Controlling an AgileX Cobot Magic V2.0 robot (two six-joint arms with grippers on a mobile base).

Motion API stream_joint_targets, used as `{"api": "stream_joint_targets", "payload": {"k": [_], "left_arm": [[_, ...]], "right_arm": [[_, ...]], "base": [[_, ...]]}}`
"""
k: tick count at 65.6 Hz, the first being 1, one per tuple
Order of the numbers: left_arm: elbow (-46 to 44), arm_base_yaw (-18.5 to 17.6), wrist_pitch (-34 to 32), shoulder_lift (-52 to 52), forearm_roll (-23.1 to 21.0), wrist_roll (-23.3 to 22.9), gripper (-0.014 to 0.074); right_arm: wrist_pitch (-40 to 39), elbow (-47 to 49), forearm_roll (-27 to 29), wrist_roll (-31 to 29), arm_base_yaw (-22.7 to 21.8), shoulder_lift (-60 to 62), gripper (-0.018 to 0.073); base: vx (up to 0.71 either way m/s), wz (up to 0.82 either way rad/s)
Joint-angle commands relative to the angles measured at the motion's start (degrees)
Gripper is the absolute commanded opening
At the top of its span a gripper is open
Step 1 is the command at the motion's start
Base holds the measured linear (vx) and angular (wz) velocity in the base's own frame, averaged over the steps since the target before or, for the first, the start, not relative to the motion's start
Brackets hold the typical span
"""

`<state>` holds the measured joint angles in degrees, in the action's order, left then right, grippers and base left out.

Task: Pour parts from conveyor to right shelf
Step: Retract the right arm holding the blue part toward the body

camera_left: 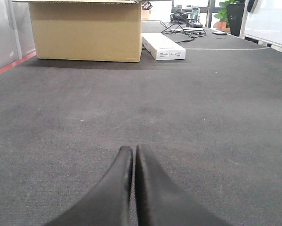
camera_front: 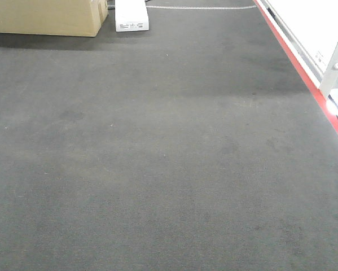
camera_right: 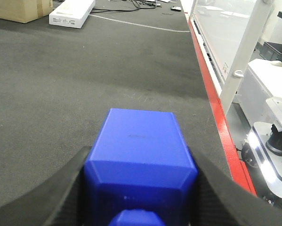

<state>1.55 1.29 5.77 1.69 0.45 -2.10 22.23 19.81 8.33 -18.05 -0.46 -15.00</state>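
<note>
Gripping a bright blue block, the right gripper filled the lower middle of the right wrist view. Its dark fingers pressed against both sides of the part, whose small knob showed at the bottom edge of the frame. The block hung above the dark grey conveyor, near the red stripe that ran from the top centre down toward the lower right. Past that stripe, on the right of the frame, stood a slanted white post and some white machinery, too cropped to identify.

The left gripper sat at the bottom centre of the left wrist view with its two black fingers clenched together, tips touching, nothing between them. It hovered well above the ribbed belt.

A cardboard box rested on the belt at the upper left of that view, with a long white box just beside it. Black cables lay behind them, near a green plant at the top right.

The front view showed bare belt across most of the frame, with the box pair at its top left and neither arm visible.
</note>
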Motion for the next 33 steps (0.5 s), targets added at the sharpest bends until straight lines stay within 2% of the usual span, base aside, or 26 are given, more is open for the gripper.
{"api": "stream_joint_targets", "payload": {"k": [1, 33], "left_arm": [[-1.12, 0.16, -4.50, 0.85, -0.45, -0.49, -0.0006], [-1.12, 0.16, -4.50, 0.85, -0.45, -0.49, -0.0006]], "right_arm": [[-4.82, 1.53, 0.20, -0.47, -0.34, -0.51, -0.0005], [-4.82, 1.53, 0.20, -0.47, -0.34, -0.51, -0.0005]], "base": [[0.00, 0.00], [0.00, 0.00]]}}
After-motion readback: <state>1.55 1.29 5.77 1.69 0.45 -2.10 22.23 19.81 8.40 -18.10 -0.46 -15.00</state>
